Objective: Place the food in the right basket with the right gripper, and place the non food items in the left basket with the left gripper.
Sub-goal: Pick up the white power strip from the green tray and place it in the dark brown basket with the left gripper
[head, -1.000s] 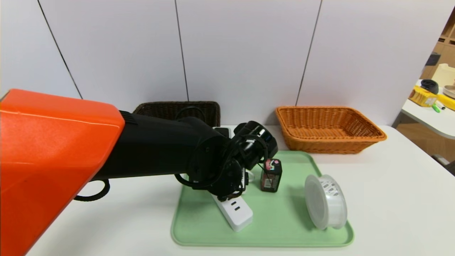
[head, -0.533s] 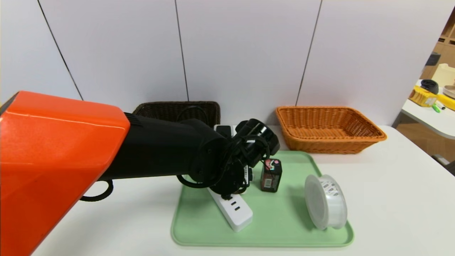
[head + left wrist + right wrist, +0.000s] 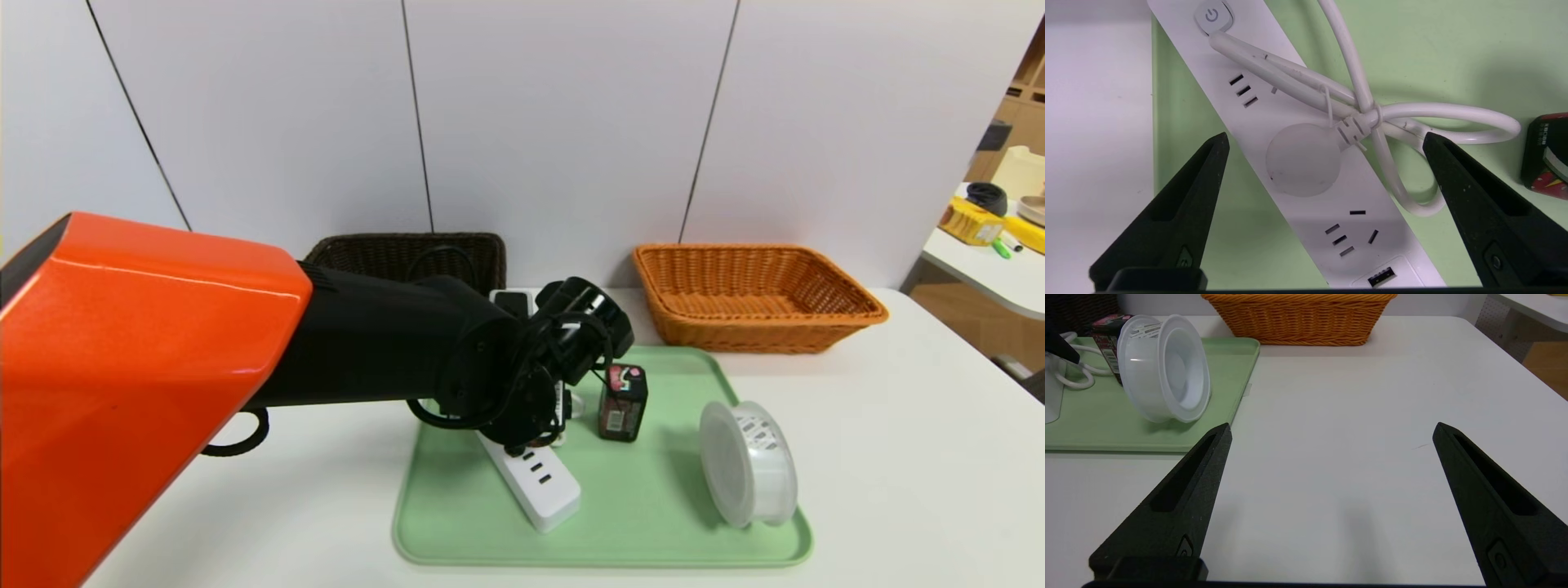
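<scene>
A long white power strip (image 3: 535, 486) lies slantwise on the green tray (image 3: 637, 523), its coiled cord (image 3: 1437, 112) tied beside it. My left gripper (image 3: 1325, 136) hovers open just above the strip (image 3: 1306, 196), one finger on each side, touching nothing. The dark carton, the food (image 3: 622, 402), stands upright next to the cord. The translucent tub (image 3: 747, 461) rests on its side at the tray's right end. My right gripper (image 3: 1332, 425) is open and empty over bare table, right of the tray. The left basket (image 3: 408, 253) and the right basket (image 3: 755, 298) stand at the back.
The white table (image 3: 898, 457) has free room right of the tray. A black cable loop (image 3: 237, 437) hangs under my left arm. A second table with a yellow box (image 3: 971, 220) stands off to the far right. A wall closes the back.
My left arm has reached slightly farther forward over the power strip. Both grippers stay open, and nothing on the tray has moved.
</scene>
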Available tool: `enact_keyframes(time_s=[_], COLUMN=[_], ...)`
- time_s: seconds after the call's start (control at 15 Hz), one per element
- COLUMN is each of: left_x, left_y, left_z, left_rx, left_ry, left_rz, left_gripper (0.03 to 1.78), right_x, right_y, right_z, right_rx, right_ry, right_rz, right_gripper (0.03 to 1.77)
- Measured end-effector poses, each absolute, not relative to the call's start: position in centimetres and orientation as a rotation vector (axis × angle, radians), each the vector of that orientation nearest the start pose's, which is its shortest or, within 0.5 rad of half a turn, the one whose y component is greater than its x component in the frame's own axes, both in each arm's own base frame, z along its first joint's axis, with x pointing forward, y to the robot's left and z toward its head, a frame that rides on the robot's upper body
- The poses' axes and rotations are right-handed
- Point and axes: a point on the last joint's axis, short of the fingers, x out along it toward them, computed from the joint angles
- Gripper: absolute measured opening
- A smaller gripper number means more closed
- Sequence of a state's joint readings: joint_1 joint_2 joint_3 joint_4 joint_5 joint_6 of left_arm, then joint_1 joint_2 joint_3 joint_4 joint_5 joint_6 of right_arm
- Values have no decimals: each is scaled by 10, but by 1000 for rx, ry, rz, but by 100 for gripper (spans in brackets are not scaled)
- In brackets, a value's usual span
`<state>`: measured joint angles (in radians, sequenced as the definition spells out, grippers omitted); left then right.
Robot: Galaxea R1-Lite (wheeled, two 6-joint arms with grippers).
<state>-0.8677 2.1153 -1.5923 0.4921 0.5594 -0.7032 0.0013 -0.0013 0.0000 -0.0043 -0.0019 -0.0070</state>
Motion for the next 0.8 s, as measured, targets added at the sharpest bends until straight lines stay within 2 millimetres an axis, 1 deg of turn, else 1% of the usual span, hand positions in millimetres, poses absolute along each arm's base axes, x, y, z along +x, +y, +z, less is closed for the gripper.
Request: enact_keyframes(time_s=[0.47, 0.8], left_x=[274, 279], left_y=[-292, -291], left_z=[152, 146], left_rx=[-15, -10], left_ry=[783, 790], left_rz=[8, 21], left_gripper=[169, 169], right_x=[-23, -23], right_y=[0, 0], right_z=[76, 76], right_rx=[-7, -7], right_ry=[-6, -5], right_rz=[0, 0], right_gripper=[170, 170])
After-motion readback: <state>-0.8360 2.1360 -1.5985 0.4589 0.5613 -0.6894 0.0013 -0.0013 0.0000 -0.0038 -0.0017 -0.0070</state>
